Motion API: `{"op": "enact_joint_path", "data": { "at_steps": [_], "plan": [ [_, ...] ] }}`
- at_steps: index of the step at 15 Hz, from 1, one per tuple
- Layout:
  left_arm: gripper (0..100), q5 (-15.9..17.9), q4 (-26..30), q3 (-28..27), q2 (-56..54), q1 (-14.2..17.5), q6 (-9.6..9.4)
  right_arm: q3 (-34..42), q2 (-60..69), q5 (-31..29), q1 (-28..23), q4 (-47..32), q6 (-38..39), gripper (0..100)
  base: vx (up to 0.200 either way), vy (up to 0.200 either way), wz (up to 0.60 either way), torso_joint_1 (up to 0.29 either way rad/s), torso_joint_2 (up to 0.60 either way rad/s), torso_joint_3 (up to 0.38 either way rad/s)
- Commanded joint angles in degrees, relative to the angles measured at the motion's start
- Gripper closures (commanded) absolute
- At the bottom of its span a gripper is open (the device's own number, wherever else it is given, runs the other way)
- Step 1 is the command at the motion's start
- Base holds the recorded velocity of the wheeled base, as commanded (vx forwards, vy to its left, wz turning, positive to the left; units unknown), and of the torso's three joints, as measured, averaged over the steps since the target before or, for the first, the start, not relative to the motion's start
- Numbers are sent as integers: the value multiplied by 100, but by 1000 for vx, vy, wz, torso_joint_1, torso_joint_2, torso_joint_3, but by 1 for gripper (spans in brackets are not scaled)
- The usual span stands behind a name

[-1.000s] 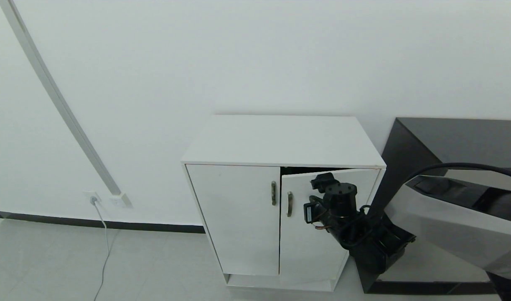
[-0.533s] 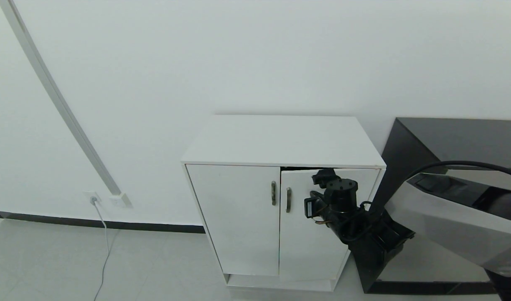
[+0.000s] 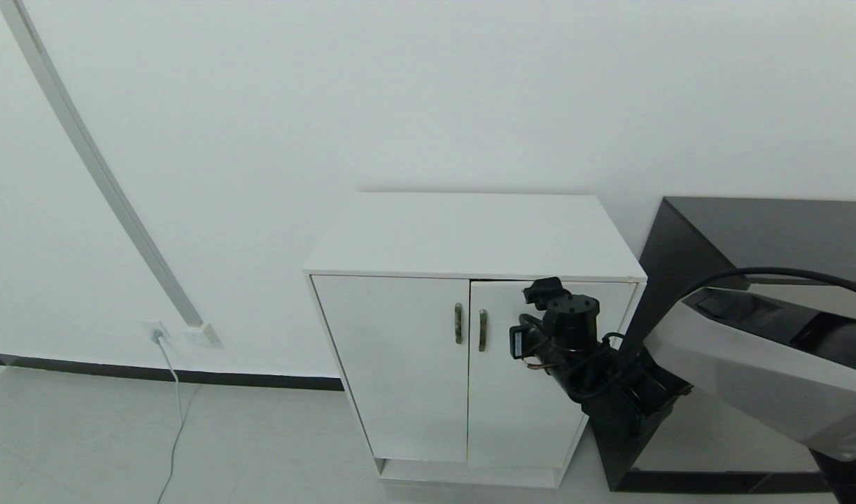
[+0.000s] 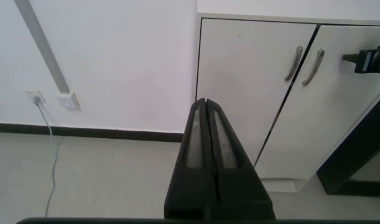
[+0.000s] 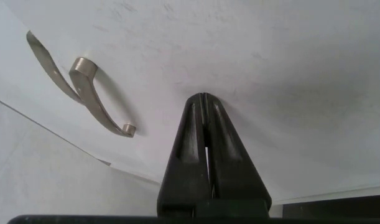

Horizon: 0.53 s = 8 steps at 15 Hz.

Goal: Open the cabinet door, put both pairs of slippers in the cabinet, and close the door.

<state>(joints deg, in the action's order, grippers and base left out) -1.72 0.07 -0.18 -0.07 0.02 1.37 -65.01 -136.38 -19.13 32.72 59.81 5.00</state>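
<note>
A white two-door cabinet [image 3: 469,238] stands against the wall. Its left door [image 3: 400,371] is closed, and the right door [image 3: 518,420] sits almost flush, with a thin dark slit along its top edge. Two bronze handles [image 3: 482,330] meet at the middle. My right gripper [image 5: 205,99] is shut, and its tip rests against the right door's face beside the handle [image 5: 84,93]. My right arm's wrist [image 3: 564,329] is in front of that door. My left gripper [image 4: 205,102] is shut on nothing, low and left of the cabinet [image 4: 252,93].
A black glossy unit [image 3: 749,231] stands just right of the cabinet, with a gap between them. A wall socket with a hanging cable [image 3: 155,330] and a slanted white conduit [image 3: 85,154] are on the left wall. Open grey floor [image 3: 190,448] lies left of and in front of the cabinet.
The right door has swung from ajar to almost flush. My right gripper has moved toward the cabinet with it. The left door has not moved.
</note>
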Motion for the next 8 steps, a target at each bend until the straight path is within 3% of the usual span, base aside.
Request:
{"op": "enact_joint_path", "data": {
  "at_steps": [1,8],
  "plan": [
    [100,-4,1,1,7,6,4,-55,-12,-3,-2,5,1,100,0,0,0,0,0,0],
    [100,5,1,9,7,6,-5,-126,-56,5,-46,13,-8,100,0,0,0,0,0,0]
  ]
}}
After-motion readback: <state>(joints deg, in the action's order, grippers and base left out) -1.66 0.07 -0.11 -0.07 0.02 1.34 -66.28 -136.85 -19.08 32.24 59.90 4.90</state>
